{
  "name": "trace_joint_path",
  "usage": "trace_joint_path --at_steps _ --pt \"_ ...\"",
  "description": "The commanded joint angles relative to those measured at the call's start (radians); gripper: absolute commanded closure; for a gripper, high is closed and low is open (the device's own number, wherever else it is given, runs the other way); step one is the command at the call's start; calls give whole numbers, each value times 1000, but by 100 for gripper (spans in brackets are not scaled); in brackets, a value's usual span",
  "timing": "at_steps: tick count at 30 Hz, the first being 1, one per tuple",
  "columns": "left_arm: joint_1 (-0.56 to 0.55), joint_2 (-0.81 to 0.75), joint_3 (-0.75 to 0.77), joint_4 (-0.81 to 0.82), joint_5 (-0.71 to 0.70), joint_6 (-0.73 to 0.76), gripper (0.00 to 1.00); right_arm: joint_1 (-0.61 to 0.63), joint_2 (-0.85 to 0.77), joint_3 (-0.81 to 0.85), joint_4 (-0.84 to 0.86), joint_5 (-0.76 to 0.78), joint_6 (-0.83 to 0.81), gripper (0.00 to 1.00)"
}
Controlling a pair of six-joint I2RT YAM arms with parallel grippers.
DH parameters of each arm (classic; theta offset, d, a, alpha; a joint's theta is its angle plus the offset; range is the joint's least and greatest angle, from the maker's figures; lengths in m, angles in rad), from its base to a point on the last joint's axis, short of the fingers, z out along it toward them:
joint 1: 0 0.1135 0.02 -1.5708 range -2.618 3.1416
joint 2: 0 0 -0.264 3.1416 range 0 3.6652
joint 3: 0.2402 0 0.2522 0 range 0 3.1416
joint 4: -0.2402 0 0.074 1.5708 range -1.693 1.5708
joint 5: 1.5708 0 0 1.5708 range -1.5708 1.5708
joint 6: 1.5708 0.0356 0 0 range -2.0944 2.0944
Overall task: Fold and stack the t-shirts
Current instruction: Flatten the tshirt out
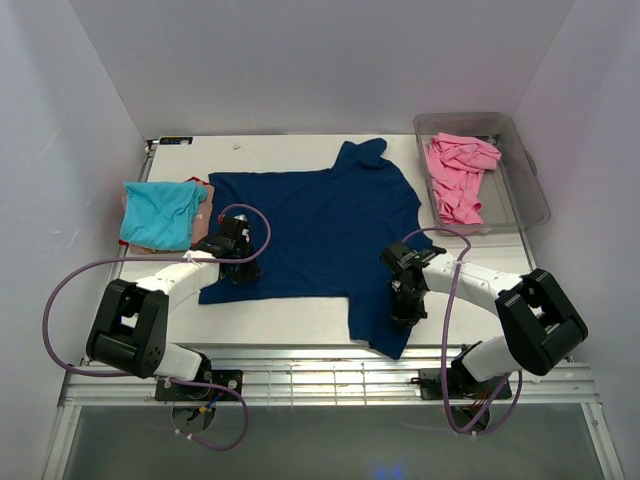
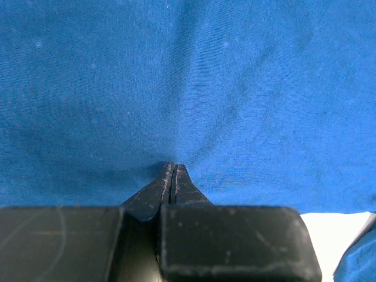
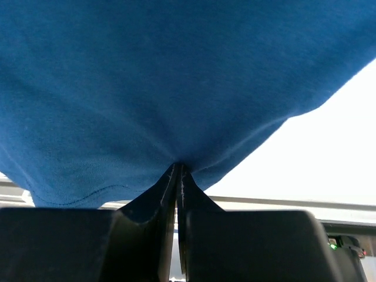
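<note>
The large navy blue t-shirt lies spread on the white table, one lower corner hanging over the front edge. My left gripper is shut on its lower left part; the left wrist view shows the fingertips pinching the navy cloth. My right gripper is shut on its lower right edge, and the right wrist view shows the cloth gathered at the gripper. The turquoise t-shirt lies folded at the far left. The pink t-shirt lies crumpled in the tub.
The clear plastic tub stands at the back right. A folded peach-coloured cloth shows under the turquoise shirt. White walls close in the table on three sides. A metal rail runs along the front edge by the arm bases.
</note>
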Motion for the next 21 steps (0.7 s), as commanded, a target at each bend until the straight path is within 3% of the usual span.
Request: trace_joint_path --at_steps 1,10,17,20,21 --pt "-3 -20 34 -5 -11 11 100 2 -27 -30 -91 79 31 92" --pt "-3 -43 51 -25 -17 23 100 -25 -47 -44 -133 142 40 92" --pt "-3 -33 161 1 6 52 100 -25 -87 131 -163 214 -47 92" --pt "-3 21 258 19 17 54 91 -25 -90 324 -162 268 -109 90" --pt "-4 45 340 19 17 55 79 -25 -81 429 -157 312 -126 88"
